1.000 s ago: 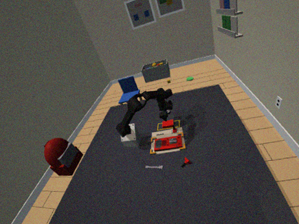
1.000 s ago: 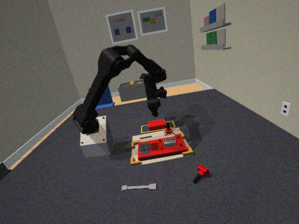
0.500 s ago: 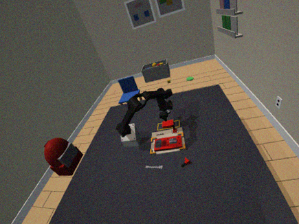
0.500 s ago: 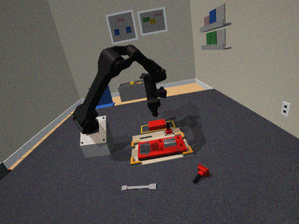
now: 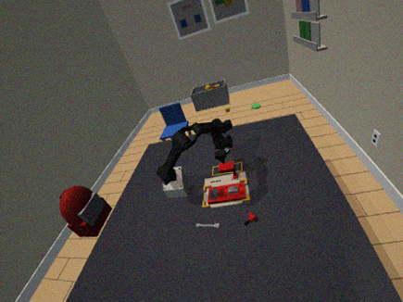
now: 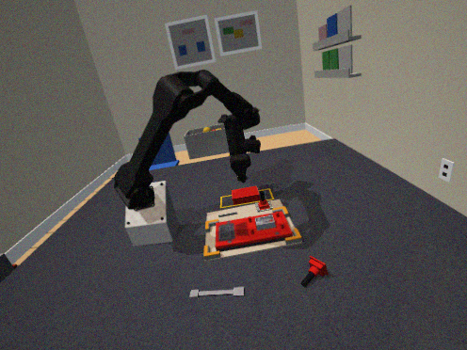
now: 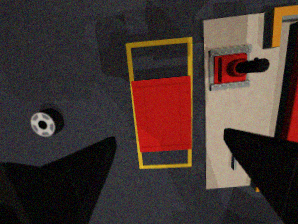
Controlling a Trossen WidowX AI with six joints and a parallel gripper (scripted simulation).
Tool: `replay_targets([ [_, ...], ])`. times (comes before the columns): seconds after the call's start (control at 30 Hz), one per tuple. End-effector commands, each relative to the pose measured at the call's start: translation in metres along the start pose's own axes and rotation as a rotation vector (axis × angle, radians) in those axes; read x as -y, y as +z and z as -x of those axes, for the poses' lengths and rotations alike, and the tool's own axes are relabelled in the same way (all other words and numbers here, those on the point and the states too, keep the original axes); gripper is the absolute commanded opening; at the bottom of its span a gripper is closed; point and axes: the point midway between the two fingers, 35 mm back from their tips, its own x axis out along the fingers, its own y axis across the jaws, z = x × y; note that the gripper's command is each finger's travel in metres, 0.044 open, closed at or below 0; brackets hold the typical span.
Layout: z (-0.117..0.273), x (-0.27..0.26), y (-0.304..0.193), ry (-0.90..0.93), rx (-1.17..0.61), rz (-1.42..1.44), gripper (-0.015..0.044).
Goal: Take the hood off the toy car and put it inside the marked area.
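The hood (image 5: 226, 166) (image 6: 245, 195) (image 7: 162, 115), a flat red block, lies inside the yellow outline of the marked area (image 6: 272, 194) (image 7: 160, 41). In the wrist view it reaches close to both long lines, with bare space at both short ends. My gripper (image 5: 223, 162) (image 6: 241, 180) (image 7: 170, 135) is open and empty above the hood, its fingertips wide apart, touching nothing that I can see. The red toy car (image 5: 226, 193) (image 6: 254, 228) sits on its beige base (image 7: 222, 115), in front of the marked area in the top and exterior views.
A red piece with a black handle (image 6: 263, 204) (image 7: 231, 67) stands on the base near the marked area. A similar red piece (image 5: 251, 217) (image 6: 316, 268) and a grey wrench (image 5: 208, 226) (image 6: 217, 293) lie nearer the cameras. A small wheel (image 7: 43, 124) lies beyond the marked area.
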Motion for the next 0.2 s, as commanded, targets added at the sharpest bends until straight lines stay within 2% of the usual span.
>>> replay_targets([
  [0.0, 0.0005, -0.0004, -0.0005, 0.003, -0.003, -0.003, 0.0440],
  [0.17, 0.0005, -0.0004, -0.0005, 0.003, -0.003, -0.003, 0.0440],
])
